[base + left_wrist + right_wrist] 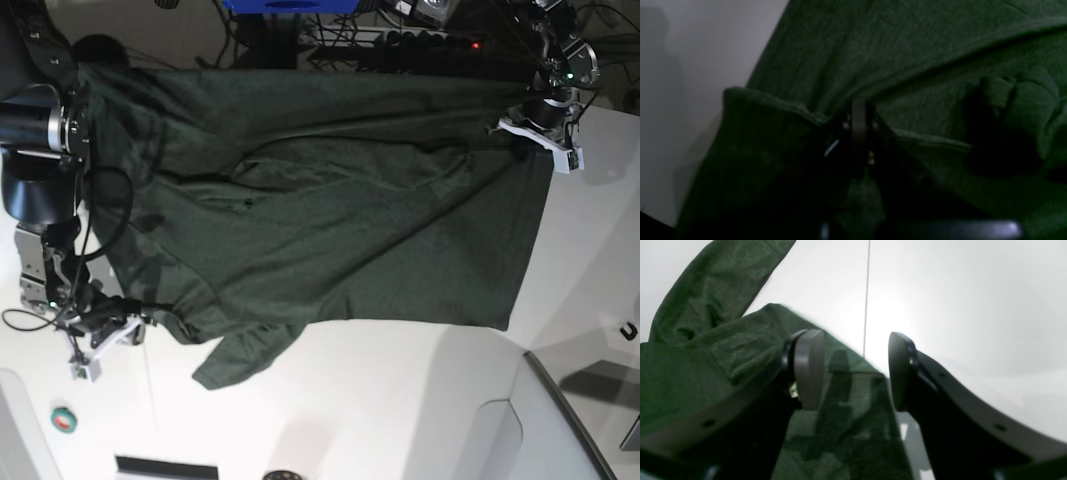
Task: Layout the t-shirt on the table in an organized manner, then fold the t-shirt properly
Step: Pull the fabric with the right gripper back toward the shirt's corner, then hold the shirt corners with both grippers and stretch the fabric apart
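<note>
Across the counter [420, 400]: t-shirt [330, 220] spread wide but not flat, reaching from one side edge to the other; creases through the middle, one sleeve bunched toward the near edge.
Left hand [858, 133]: fingers pressed together on a hem fold of the shirt; cloth drapes around and below it, at the far corner of the counter.
Right hand [855, 370]: fingers apart, nothing between them; it hovers just above a corner of the cloth, right at the shirt's side border, bare counter beyond.
Risk, slip: thin hem could pull out of the left hand if tugged hard.
Risk, miss: right hand may close on counter beside the corner, or pinch two layers.
Risk, skew: pulling from one side only would drag the shirt and deepen the creases.
</note>
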`<state>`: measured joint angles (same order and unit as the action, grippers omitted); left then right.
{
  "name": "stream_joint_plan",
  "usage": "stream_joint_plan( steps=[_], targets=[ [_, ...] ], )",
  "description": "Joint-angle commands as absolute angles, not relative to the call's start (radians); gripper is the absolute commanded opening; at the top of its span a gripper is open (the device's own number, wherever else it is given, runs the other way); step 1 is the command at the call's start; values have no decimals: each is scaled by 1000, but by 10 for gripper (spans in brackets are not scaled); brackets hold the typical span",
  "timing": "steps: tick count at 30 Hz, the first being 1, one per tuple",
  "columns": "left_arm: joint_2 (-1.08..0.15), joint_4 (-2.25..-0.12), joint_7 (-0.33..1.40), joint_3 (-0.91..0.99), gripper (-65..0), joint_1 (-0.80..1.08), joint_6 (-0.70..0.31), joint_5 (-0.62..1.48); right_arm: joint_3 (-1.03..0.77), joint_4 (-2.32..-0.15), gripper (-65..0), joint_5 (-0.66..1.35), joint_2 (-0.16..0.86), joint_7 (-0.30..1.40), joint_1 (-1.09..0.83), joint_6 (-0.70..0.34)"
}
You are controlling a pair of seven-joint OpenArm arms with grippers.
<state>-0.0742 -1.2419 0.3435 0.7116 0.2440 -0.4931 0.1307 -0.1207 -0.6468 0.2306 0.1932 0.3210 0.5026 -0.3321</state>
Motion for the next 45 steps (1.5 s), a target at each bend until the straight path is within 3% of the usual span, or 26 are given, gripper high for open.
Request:
stream_joint_plan(
  steps=[1,12,18,39,41,45],
  targets=[
    [-81,-1259,354,713,-650,246,-483,122,-125,-657,-357,239,205,302,535,-332],
    [-71,-1484,430,711,-650,223,-483,124,-120,-656,-357,234,188,305,532,-335],
    [-73,-1561,473,714,-650,236,-483,183,16,-556,-357,213,186,298,567,-332],
    [-82,-1518,473,889,-650,280,-490,199,-18,-423,-357,209,208,170,550,-285],
    [-82,-1512,473,894,-650,280,-490,199,-18,-423,-396,209,209,174,550,-285],
    [-90,-1511,473,894,-650,280,-490,199,-19,-423,-642,209,209,176,550,-285]
  ],
)
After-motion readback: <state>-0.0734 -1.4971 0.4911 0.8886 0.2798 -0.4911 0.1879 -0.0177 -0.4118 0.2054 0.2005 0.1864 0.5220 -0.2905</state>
